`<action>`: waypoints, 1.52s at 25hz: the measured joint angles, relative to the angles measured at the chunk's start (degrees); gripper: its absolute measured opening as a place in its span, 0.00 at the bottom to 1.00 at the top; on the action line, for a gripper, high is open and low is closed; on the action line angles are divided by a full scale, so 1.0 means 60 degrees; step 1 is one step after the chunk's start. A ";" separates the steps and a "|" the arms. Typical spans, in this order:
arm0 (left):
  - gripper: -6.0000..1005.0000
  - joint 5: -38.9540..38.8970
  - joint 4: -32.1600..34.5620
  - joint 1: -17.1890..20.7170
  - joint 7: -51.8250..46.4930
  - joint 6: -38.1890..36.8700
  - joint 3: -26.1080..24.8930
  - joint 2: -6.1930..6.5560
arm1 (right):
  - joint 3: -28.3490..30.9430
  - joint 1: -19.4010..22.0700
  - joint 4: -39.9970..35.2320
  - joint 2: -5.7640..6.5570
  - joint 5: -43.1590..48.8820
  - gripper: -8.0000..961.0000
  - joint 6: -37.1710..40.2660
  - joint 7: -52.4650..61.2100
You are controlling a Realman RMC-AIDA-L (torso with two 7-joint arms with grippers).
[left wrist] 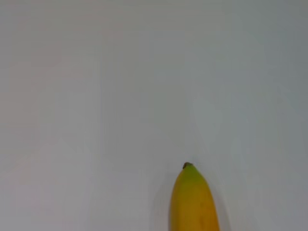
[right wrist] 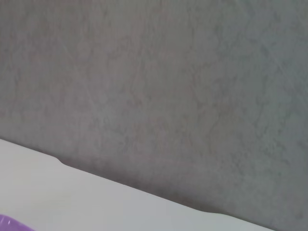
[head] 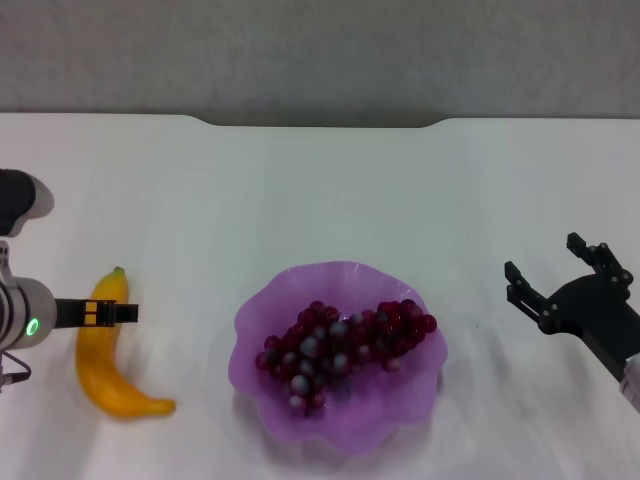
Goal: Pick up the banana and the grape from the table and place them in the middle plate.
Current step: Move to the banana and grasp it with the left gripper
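Observation:
The banana [head: 112, 372] lies on the white table [head: 320, 190] at the front left. Its green-tipped end also shows in the left wrist view [left wrist: 193, 202]. My left gripper [head: 108, 313] reaches in from the left and sits over the banana's upper part, near the stem end. The grape bunch [head: 345, 345] lies inside the light purple middle plate [head: 340, 432] at the front centre. My right gripper [head: 558, 268] is open and empty, hovering to the right of the plate and apart from it. A sliver of the plate's rim [right wrist: 9, 224] shows in the right wrist view.
The table's far edge has a notch [head: 320, 122] in front of a grey wall [head: 320, 50]. The wall [right wrist: 154, 96] fills most of the right wrist view.

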State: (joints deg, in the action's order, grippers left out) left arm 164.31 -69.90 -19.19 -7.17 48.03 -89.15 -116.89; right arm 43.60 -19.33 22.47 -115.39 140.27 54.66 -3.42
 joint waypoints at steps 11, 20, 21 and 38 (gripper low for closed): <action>0.82 0.0007 0.1501 -0.0555 -0.0119 -0.0933 -0.0012 0.0010 | -0.0001 -0.0001 -0.0010 -0.0010 0.0000 0.92 0.0001 0.0000; 0.82 0.0007 0.2416 -0.0939 -0.0109 -0.1119 -0.0014 0.0042 | -0.0001 -0.0001 -0.0013 -0.0010 0.0000 0.92 0.0001 0.0000; 0.82 0.0007 0.2432 -0.0940 -0.0109 -0.1128 -0.0015 0.0046 | -0.0001 -0.0001 -0.0017 -0.0014 0.0000 0.92 0.0001 0.0000; 0.60 0.0007 0.2467 -0.1018 -0.0090 -0.1142 -0.0009 0.0030 | -0.0001 0.0000 -0.0047 -0.0015 0.0000 0.92 0.0001 0.0018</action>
State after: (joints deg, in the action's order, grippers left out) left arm 164.36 -55.10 -25.30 -7.71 41.18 -89.21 -116.71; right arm 43.59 -19.33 22.19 -115.48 140.27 54.66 -3.31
